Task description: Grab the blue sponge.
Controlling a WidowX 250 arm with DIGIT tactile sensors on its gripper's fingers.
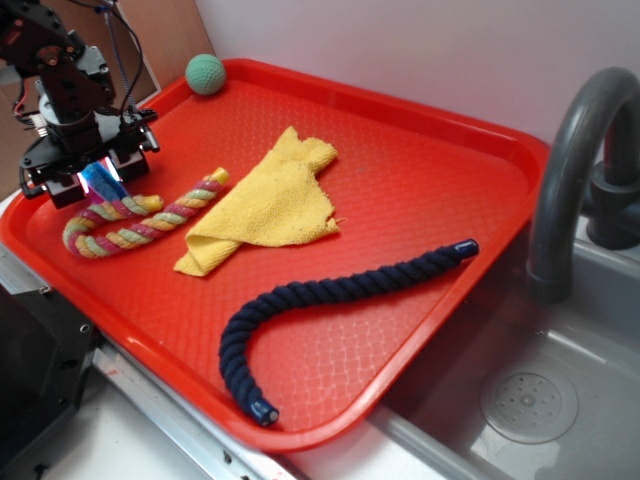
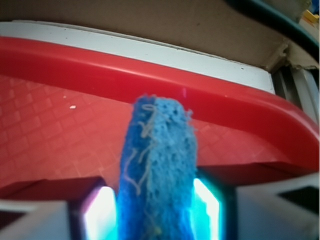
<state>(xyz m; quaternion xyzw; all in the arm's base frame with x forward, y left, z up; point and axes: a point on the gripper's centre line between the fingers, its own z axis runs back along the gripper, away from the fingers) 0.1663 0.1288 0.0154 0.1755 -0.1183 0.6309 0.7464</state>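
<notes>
The blue sponge is a bright-blue porous block, squeezed upright between my two fingers in the wrist view, with pale threads stuck on its face. In the exterior view only a sliver of it shows under the black gripper, at the far left of the red tray. The gripper is shut on the sponge, over the left end of the multicoloured rope.
A yellow cloth lies mid-tray. A dark navy twisted rope curves across the front. A teal knitted ball sits at the back corner. The tray's raised rim is just ahead of the gripper. A sink and grey faucet are on the right.
</notes>
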